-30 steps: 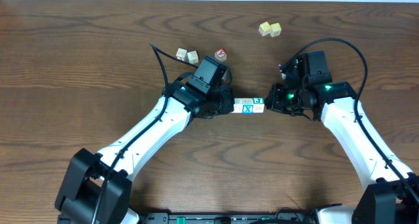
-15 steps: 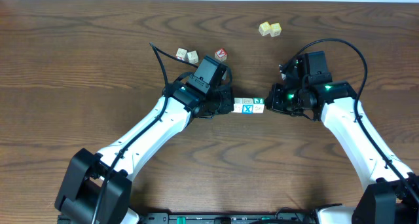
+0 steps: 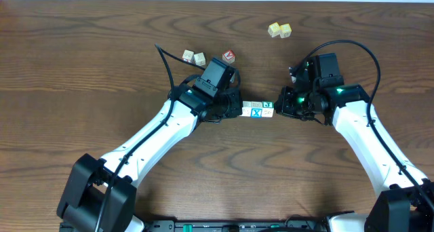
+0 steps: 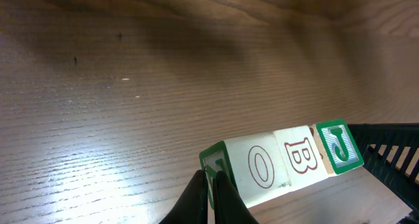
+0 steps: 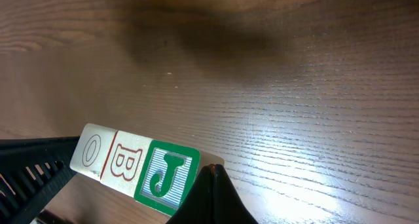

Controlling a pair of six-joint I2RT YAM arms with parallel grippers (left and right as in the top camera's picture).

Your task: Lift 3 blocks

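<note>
Nothing moved: block row clamped endwise

Left gripper (image 4: 211, 183), closed and empty, is pressed on the near end of the 3 blocks (image 4: 281, 162). Right gripper (image 5: 211, 175), likewise closed, is butted on the far end, so the row is squeezed for lifting.

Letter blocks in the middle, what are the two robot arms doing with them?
The left arm and right arm squeeze a row of three letter blocks between them, one at each end, each with its jaws shut. The row reads O, B, J and looks lifted off the table.
</note>
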